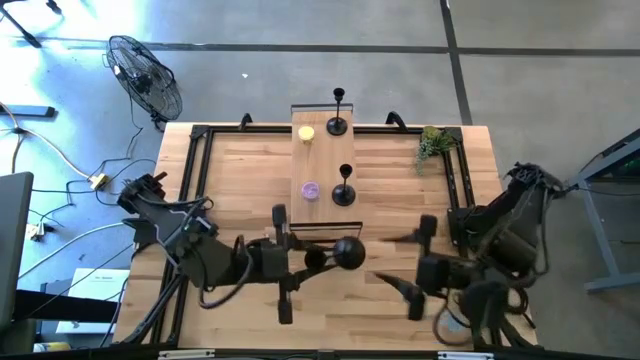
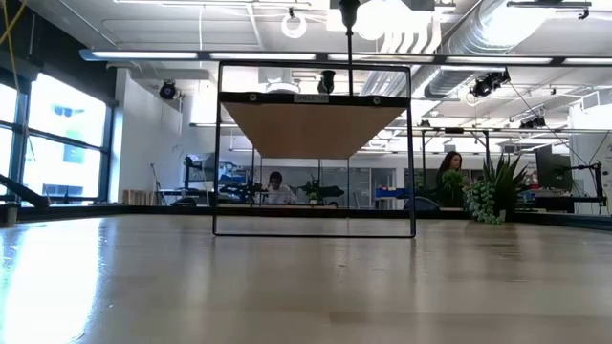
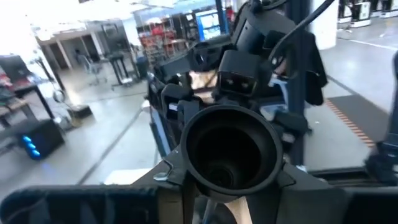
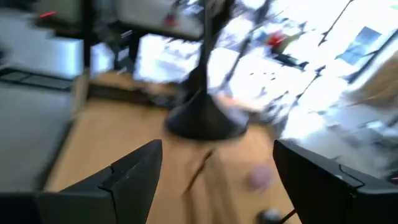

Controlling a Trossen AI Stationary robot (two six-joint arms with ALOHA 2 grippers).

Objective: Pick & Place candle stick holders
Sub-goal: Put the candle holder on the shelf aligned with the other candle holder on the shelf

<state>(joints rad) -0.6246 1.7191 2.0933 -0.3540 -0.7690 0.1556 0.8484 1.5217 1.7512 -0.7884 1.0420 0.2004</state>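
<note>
The left claw (image 1: 335, 254), at lower centre of the high view, is clamped on a candle stick holder (image 1: 349, 252) tipped on its side, its open cup facing the wrist camera. The right claw (image 1: 400, 262), lower right, stands wide apart, holding nothing. Two more candle stick holders stand upright on the wooden surface (image 1: 390, 185): one (image 1: 338, 112) at top centre, the other (image 1: 344, 187) mid-frame.

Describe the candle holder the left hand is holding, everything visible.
The held candle holder is matte black, with a round disc base and a thin stem. It lies tipped sideways above the table, base toward the right arm, stem gripped in the left hand. In the left wrist view its candle cup looks hollow. Nothing else touches it.
</note>
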